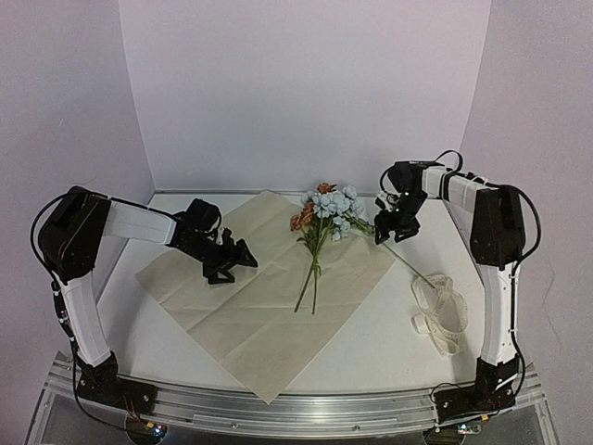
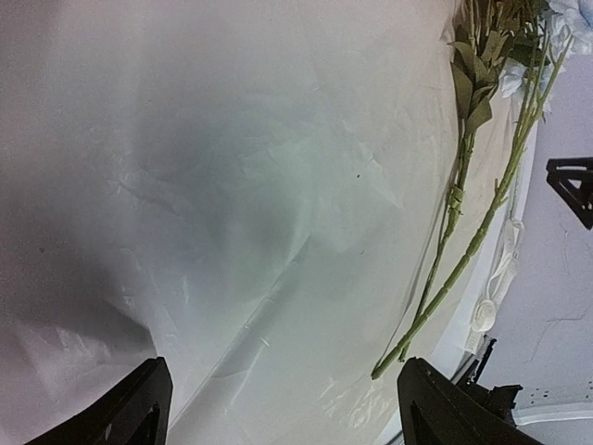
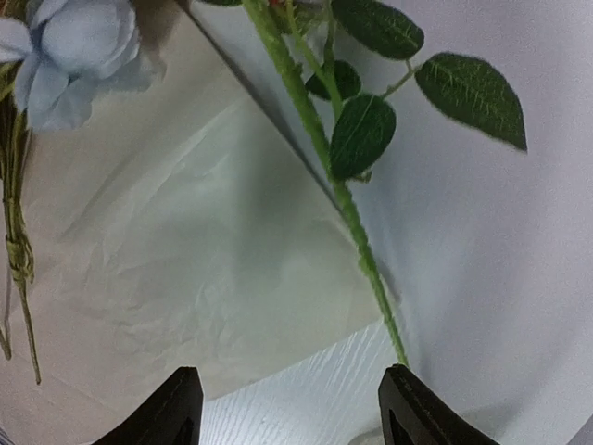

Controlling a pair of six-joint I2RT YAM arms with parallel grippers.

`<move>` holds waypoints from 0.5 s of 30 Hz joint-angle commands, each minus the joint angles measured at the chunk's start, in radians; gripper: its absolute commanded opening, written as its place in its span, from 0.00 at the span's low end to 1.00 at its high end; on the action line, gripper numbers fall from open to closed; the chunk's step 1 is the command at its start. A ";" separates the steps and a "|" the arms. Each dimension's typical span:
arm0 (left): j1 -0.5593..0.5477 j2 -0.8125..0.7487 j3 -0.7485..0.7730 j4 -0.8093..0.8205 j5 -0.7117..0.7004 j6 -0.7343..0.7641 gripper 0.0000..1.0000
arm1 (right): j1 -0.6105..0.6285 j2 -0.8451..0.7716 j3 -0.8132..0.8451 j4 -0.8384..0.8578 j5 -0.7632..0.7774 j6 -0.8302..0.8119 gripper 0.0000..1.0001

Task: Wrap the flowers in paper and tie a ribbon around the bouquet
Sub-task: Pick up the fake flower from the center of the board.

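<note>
Left claw point(image 1: 236, 263) wide, empty, over the left half of the paper point(image 1: 248, 320). Right claw point(image 1: 394, 232) also apart, nothing in it, just beside the flowers point(image 1: 326, 211). Flowers lie on the paper, stems toward the arms. Ribbon point(image 1: 439, 306) loose on the table point(image 1: 384, 343), right of the paper.

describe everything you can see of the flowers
The flowers are a small artificial-looking bunch: pale blue, pink-orange and cream blooms on thin green stems with dark leaves. They lie flat and unwrapped on the paper, blooms at its far corner, stems pointing toward the arms. One leafy stem strays past the paper's right edge over the table. The open right tool hovers close by, not gripping them.
</note>
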 commanded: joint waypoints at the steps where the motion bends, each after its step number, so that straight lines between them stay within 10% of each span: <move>1: 0.003 -0.035 0.074 -0.038 0.008 0.031 0.87 | -0.042 0.085 0.130 0.022 -0.065 -0.082 0.64; 15: 0.003 0.003 0.157 -0.101 0.005 0.041 0.87 | -0.053 0.157 0.169 -0.102 -0.048 -0.181 0.58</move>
